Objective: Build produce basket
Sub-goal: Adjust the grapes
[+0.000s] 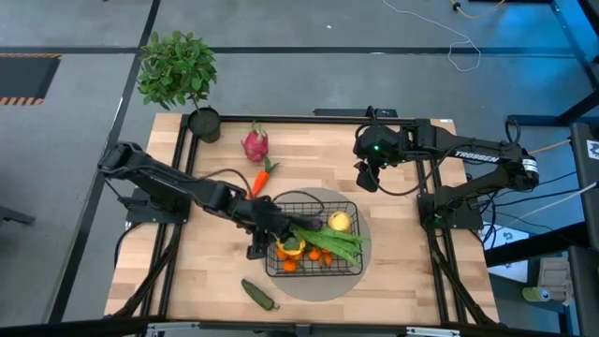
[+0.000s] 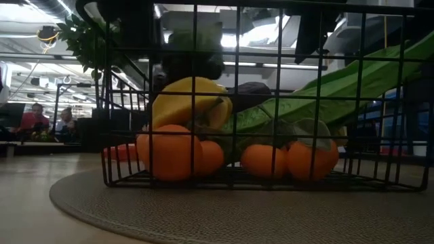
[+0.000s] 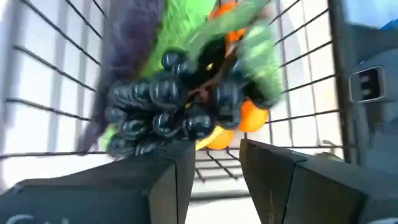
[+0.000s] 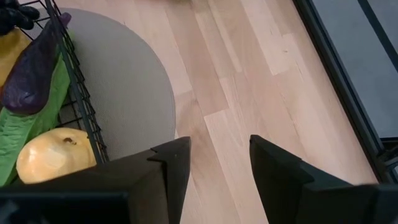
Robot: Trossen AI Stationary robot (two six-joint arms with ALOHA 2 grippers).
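Basket (image 2: 271, 177) nearest, bean pods (image 1: 334, 241) lying crosswise; left tool (image 3: 214, 163) parted behind grapes (image 3: 165, 109), grip unclear; right tool (image 4: 219, 163) open, empty.

In the low view the basket (image 2: 271, 102) is cut off at the top and right edges. The grapes (image 3: 168, 109) blur in the left wrist view. The eggplant (image 4: 31, 68) is partly cut off.

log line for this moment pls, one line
left gripper: open over basket, grapes just ahead, not held | right gripper: open, empty, waiting above table | still out: dragon fruit, carrot, cucumber
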